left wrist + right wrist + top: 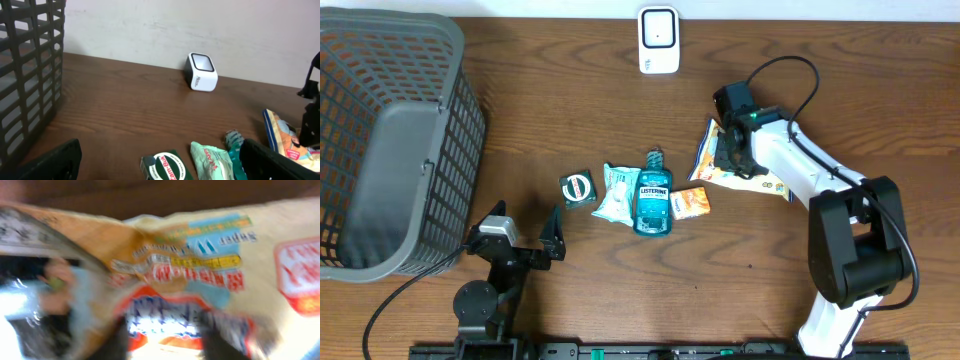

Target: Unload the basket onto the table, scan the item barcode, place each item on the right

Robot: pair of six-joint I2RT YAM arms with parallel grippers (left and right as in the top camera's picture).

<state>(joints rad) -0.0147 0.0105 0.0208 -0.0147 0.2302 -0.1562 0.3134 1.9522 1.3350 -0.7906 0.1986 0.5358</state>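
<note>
A white barcode scanner (659, 40) (202, 72) stands at the table's far edge. An orange and white snack bag (765, 182) (285, 137) (210, 265) lies flat at the right. My right gripper (728, 155) (162, 340) is down over the bag's middle. In the blurred right wrist view its two dark fingers stand apart, with the bag's print showing between them. My left gripper (525, 240) (162, 162) rests open near the front edge and holds nothing. A green Zam-Buk box (578, 188) (165, 167) lies just beyond it.
Mid-table lie a pale green pouch (617, 190) (212, 160), a teal Listerine bottle (653, 195) (234, 140) and a small orange packet (691, 202). A large grey basket (380, 150) (30, 65) fills the left side.
</note>
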